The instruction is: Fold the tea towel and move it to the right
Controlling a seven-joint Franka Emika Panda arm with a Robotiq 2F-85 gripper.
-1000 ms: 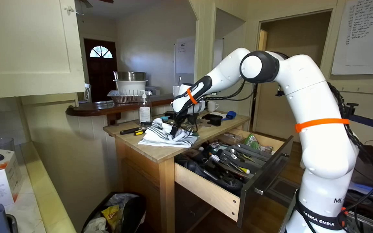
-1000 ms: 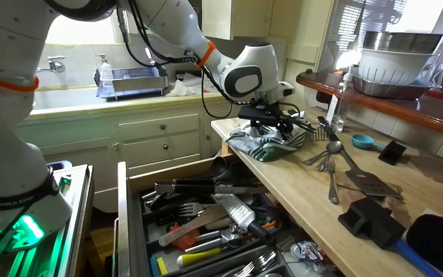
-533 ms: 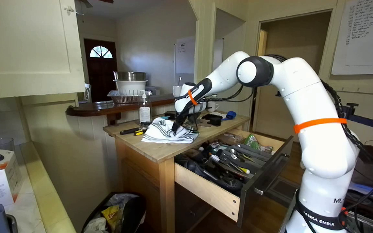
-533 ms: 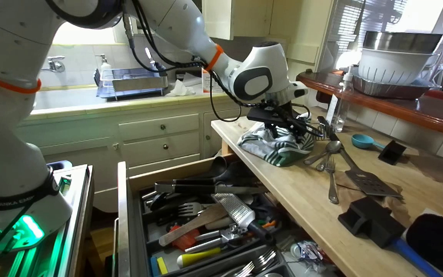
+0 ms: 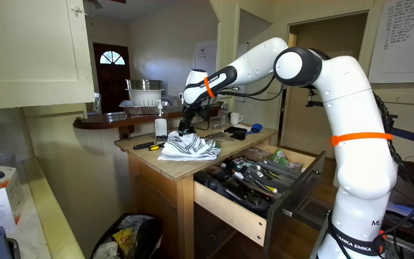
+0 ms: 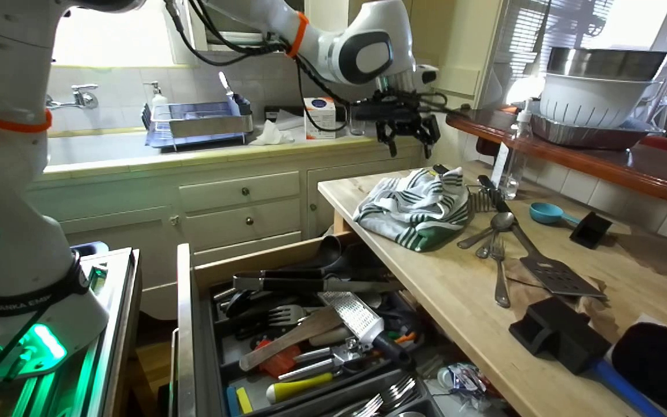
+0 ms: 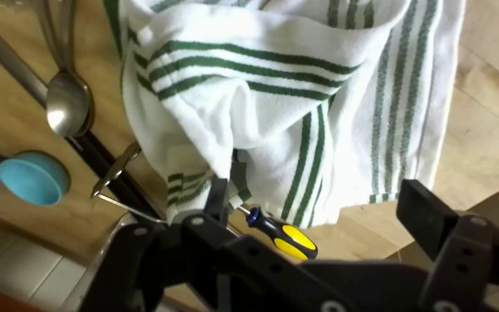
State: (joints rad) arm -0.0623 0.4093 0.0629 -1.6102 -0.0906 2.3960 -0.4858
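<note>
The tea towel is white with dark green stripes. It lies bunched and loosely folded on the wooden counter's corner, seen in both exterior views (image 5: 191, 148) (image 6: 411, 209) and in the wrist view (image 7: 284, 117). My gripper hangs above the towel with its fingers pointing down, seen in both exterior views (image 5: 185, 131) (image 6: 410, 150). In the wrist view the gripper (image 7: 319, 197) has its fingers wide apart, with nothing between them. A clear gap shows between fingers and towel in an exterior view. The towel's underside is hidden.
An open drawer (image 6: 184, 324) full of utensils sits beside the counter (image 6: 455, 289). A yellow-black screwdriver (image 7: 284, 234), spoons (image 7: 68, 104), a slotted spatula (image 6: 559, 275) and a blue measuring cup (image 6: 546, 212) lie near the towel. A pump bottle (image 5: 160, 124) stands behind, below a wooden ledge (image 6: 576, 156).
The towel shifted slightly along the counter, rightward in both exterior views, with my fingers down in it. Since then my gripper has risen clear with its fingers apart, and the towel stays on the counter.
</note>
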